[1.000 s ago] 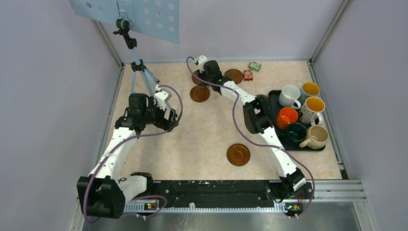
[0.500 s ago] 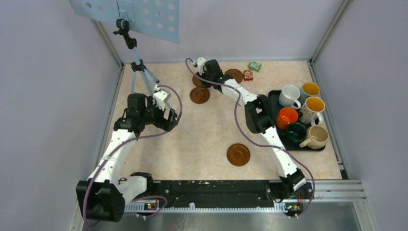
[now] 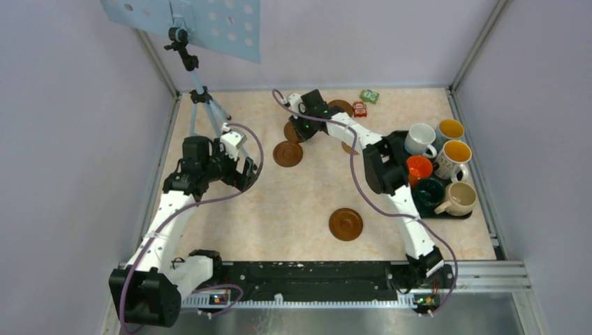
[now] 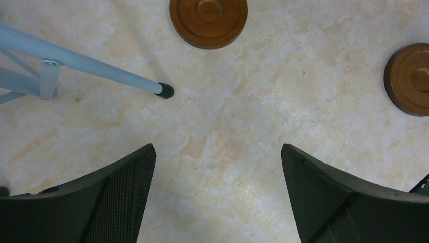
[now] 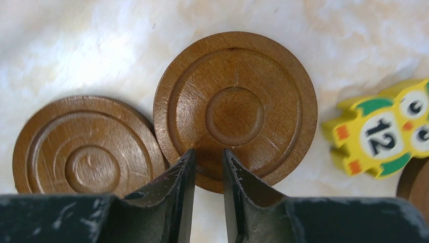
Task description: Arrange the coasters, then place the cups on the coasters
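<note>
Bright, even overhead light; short soft shadows in top view. Right wrist view: pale marbled worktop [image 5: 76, 40] blown out, glare upper left, black right gripper [image 5: 206, 154] near lens soft. Left wrist view sharp, evenly lit.

Robotics lab test cell. Lilac walls [image 3: 70, 105] enclose a marble-patterned table [image 3: 293, 202]; an aluminium rail [image 3: 489, 272] carries both arm bases; a tripod [image 3: 199, 98] holding a perforated panel [image 3: 209, 21] stands ahead and left of the jaws of the left gripper [image 4: 217, 197].

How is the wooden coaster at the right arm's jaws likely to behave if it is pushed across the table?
The coaster looks like stiff, flat wood, so it should probably slide rather than bend. Its low round shape seems unlikely to tip.
</note>
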